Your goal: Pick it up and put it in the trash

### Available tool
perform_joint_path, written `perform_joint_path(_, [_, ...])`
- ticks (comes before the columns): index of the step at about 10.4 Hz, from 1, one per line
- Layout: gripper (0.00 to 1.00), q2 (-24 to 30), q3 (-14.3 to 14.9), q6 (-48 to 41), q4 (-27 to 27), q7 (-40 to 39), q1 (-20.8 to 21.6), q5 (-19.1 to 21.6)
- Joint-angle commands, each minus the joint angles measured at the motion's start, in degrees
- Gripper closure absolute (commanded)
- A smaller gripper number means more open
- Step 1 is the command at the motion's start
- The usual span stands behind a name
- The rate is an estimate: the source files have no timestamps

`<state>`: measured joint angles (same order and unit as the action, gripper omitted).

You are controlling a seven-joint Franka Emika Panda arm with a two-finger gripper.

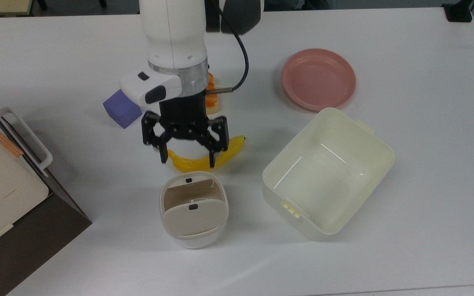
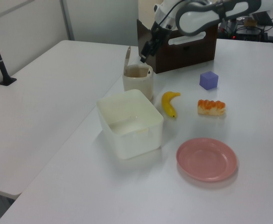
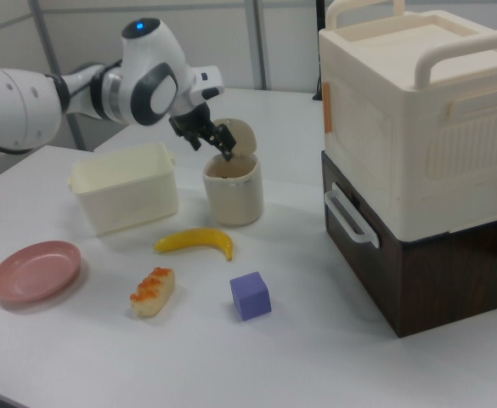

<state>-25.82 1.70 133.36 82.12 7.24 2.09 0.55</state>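
The gripper [image 1: 187, 158] hangs above the white bench [image 1: 405, 172], between the bin [image 1: 194, 222] and the bread loaf [image 1: 211, 92] in the top view, with its 2 black fingers [image 1: 163, 153] pointing down over the yellow banana [image 1: 191, 163]. Its jaws stand spread apart with nothing between them. In the left view the gripper [image 2: 146, 50] sits just above the bin [image 2: 137, 83] and clear of its rim, and in the right view the gripper [image 3: 217, 143] is close to the raised beige swing lid [image 3: 246, 136] of the bin [image 3: 233, 197]. The bin is a small rounded white tub; its lid [image 1: 194, 213] is tipped so that the opening on the banana's side gapes, showing a brown shadowed inside. The crumpled paper wad cannot be made out on the bench or in the jaws, and the inside of the bin is too dark to tell whether it lies there. The banana lies just beside the bin, on the side toward the arm in the top view. To the bin's right in the top view stands the larger cream tub [image 1: 379, 144], open-topped, near the bin but not touching it. Beyond the tub lies the pink plate [image 1: 318, 79]. The purple cube [image 1: 119, 110] sits on the bench well apart from the bin, partly under the wrist. To the bin's left in the top view stands the brown cabinet [image 1: 23, 238] with a cream case [image 3: 418, 110] stacked on top.
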Motion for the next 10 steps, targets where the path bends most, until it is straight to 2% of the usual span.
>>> perform_joint_path(1, [0.0,7.8,0.3,-14.1,4.1,-0.3,0.6,-0.8])
perform_joint_path(5, [0.0,16.0,0.4,-30.6,6.1,-0.3,-0.6,-0.9])
perform_joint_path(6, [0.0,17.5,0.3,-35.1,6.1,-0.3,-0.6,-1.9])
perform_joint_path(7, [0.0,18.3,0.3,-37.6,6.2,-0.3,-0.5,-3.7])
perform_joint_path(10, [0.0,19.9,0.2,-38.2,8.6,-0.4,-0.2,-5.3])
